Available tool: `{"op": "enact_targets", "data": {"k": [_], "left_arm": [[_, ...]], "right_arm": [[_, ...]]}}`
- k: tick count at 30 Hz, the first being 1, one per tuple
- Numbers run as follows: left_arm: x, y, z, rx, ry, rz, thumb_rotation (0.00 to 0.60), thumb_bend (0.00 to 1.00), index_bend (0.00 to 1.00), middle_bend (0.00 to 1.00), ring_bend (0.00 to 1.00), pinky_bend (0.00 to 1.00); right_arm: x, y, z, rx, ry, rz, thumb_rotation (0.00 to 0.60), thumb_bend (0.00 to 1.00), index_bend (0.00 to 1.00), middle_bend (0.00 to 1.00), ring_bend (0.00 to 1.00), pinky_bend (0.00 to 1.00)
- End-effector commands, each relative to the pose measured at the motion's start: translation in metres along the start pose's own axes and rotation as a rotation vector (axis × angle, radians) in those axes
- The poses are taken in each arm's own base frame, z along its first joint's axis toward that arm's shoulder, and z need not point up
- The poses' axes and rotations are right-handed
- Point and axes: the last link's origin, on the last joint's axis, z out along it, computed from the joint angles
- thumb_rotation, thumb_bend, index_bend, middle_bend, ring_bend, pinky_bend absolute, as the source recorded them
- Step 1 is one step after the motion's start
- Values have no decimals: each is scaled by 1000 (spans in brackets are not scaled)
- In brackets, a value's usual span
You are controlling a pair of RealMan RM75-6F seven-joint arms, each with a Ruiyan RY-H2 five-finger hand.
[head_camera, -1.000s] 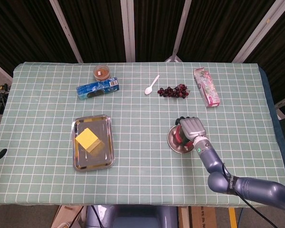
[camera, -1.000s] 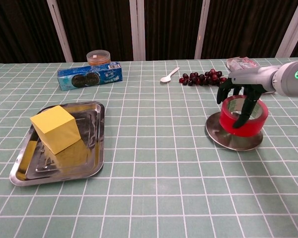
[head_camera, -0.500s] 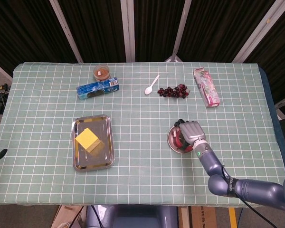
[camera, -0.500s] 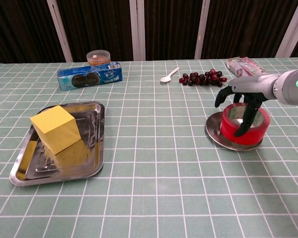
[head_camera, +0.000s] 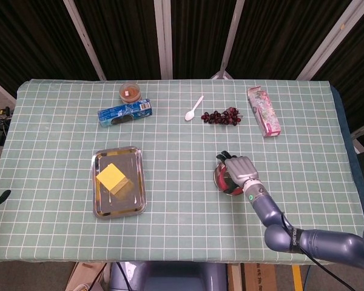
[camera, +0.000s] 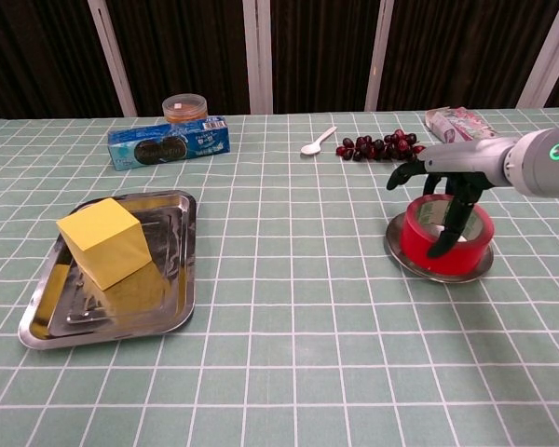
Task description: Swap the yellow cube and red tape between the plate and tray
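The yellow cube (head_camera: 111, 177) (camera: 102, 240) sits in the steel tray (head_camera: 118, 211) (camera: 172, 315) at the left. To the right, the red tape (head_camera: 225, 180) (camera: 417, 240) lies flat on the small round plate (head_camera: 217, 176) (camera: 399, 258). My right hand (head_camera: 240, 172) (camera: 452, 182) hovers over the roll. Its thumb reaches down across the roll's hole to the near wall, and the fingers are spread to the left, off the tape. The tape rests on the plate, not lifted. My left hand shows only at the left edge of the head view.
Along the far side lie a blue cookie box (head_camera: 125, 113) (camera: 168, 147), an orange-lidded jar (head_camera: 130, 91), a white spoon (head_camera: 194, 109), a bunch of dark grapes (head_camera: 221, 116) (camera: 382, 147) and a pink packet (head_camera: 264, 111). Checked cloth lies bare between tray and plate.
My right hand has shifted left and nearer over the plate. The tape slid with it and sits lower, flat on the plate. The cube and tray have not moved.
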Motion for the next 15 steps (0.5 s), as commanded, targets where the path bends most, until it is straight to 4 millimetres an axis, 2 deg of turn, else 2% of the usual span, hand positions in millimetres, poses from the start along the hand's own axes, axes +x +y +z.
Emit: {"op": "enact_targets", "data": {"k": [1,6,13,15], "left_arm": [[0,0,0,2,1,1,600,18,200,21,0,8],[0,-1,0,4,1,2,600,18,200,21,0,8],[1,-1,0,7,7,0,600,18,200,21,0,8],[1,-1,0,6,6,-2,600,18,200,21,0,8]], "right_arm": [[1,-1,2,0,6,6,600,158,137,85,202,444],[2,-3,5,5,27,1,600,137,136,79,179,388],[1,-5,7,13,22,7,600,86,77,32,79,226],[0,-6,6,20,15,10,600,68,61,18,52,144]]}}
